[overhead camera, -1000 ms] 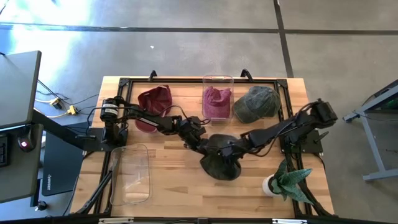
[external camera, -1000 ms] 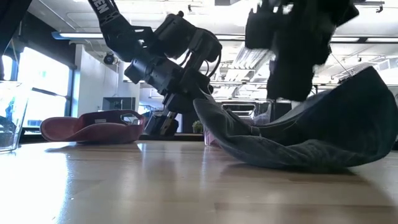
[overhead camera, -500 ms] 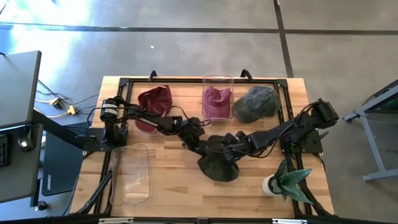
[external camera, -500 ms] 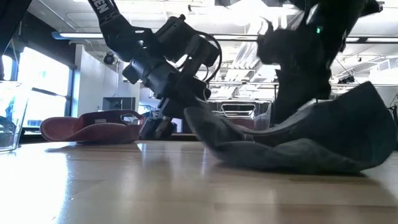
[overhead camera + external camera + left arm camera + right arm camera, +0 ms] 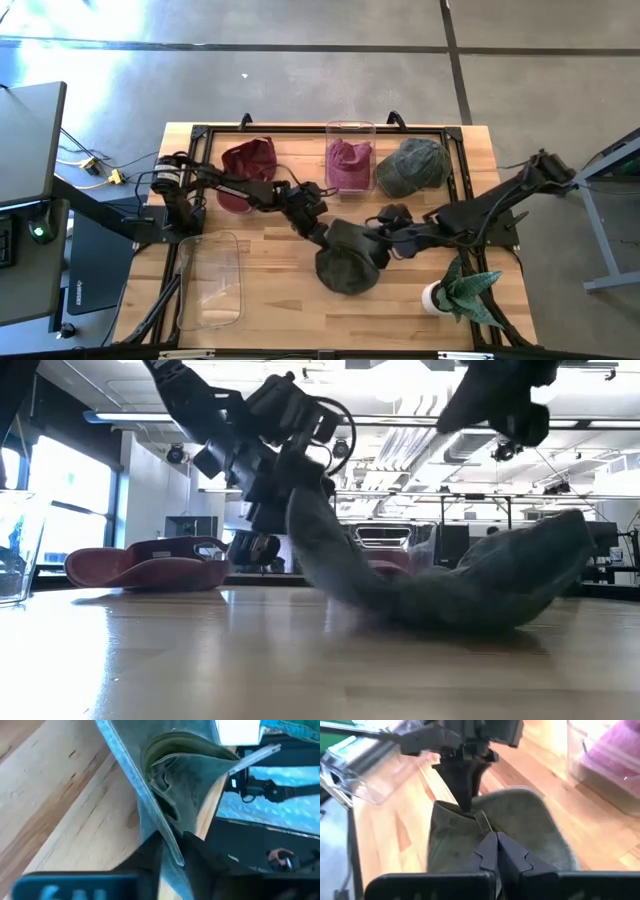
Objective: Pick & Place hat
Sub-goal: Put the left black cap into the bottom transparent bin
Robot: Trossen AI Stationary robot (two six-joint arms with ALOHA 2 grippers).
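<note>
Hanging from the left gripper alone over the middle of the wooden table [image 5: 270, 300], the dark grey-green cloth cap [image 5: 348, 265] sags so its crown brushes the tabletop. The left gripper [image 5: 172, 851] pinches the cap's stiff edge between its jaws, holding that side raised. The right gripper [image 5: 494, 851], jaws pressed together, is empty, raised clear above the cap.
</note>
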